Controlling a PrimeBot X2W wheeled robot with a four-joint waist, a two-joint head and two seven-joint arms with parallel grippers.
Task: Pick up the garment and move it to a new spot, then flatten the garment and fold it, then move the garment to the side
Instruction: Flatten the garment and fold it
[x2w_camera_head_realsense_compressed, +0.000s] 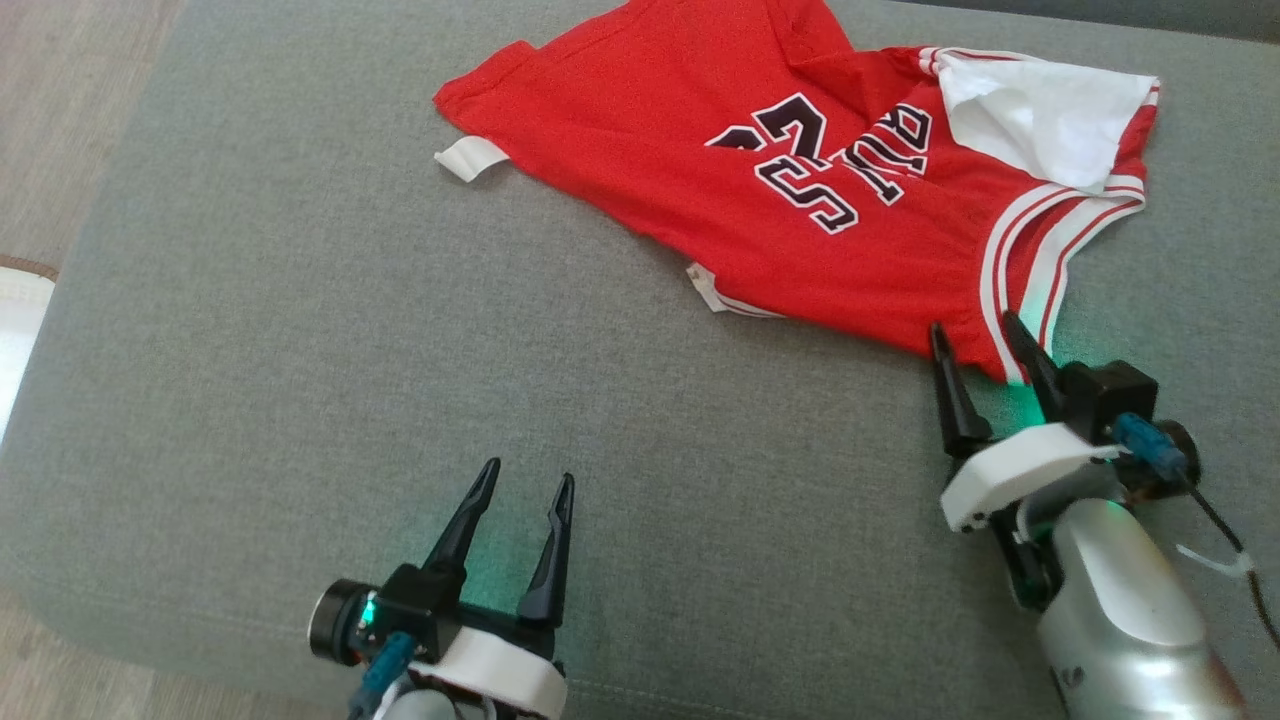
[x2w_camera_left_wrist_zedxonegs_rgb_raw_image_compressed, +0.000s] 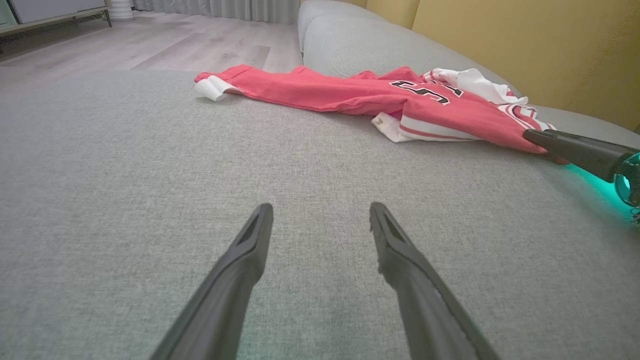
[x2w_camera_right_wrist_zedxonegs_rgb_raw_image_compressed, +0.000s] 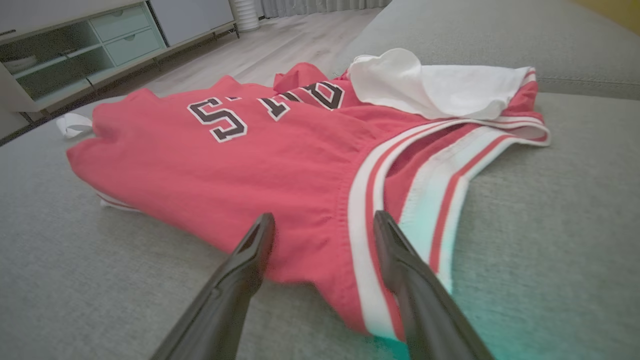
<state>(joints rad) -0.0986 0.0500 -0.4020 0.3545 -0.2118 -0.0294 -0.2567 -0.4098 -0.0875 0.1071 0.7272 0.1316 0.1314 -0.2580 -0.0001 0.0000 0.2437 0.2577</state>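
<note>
The red garment (x2w_camera_head_realsense_compressed: 760, 170) with black lettering lies crumpled on the grey sofa seat (x2w_camera_head_realsense_compressed: 300, 350), a little right of centre. Its white sleeve (x2w_camera_head_realsense_compressed: 1040, 110) is folded over on top, and a white care tag (x2w_camera_head_realsense_compressed: 470, 157) sticks out at its left edge. My right gripper (x2w_camera_head_realsense_compressed: 980, 345) is open, its fingers astride the near striped corner of the garment (x2w_camera_right_wrist_zedxonegs_rgb_raw_image_compressed: 320, 200). My left gripper (x2w_camera_head_realsense_compressed: 525, 490) is open over bare cushion, well short of the garment (x2w_camera_left_wrist_zedxonegs_rgb_raw_image_compressed: 360, 95). In the left wrist view the right gripper's finger (x2w_camera_left_wrist_zedxonegs_rgb_raw_image_compressed: 575, 150) touches the garment's near corner.
The grey sofa seat ends at its front edge (x2w_camera_head_realsense_compressed: 150, 640) close behind my left gripper. A yellow backrest (x2w_camera_left_wrist_zedxonegs_rgb_raw_image_compressed: 525, 45) rises behind the garment. Wooden floor (x2w_camera_left_wrist_zedxonegs_rgb_raw_image_compressed: 150, 45) and a low cabinet (x2w_camera_right_wrist_zedxonegs_rgb_raw_image_compressed: 75, 50) lie beyond the seat.
</note>
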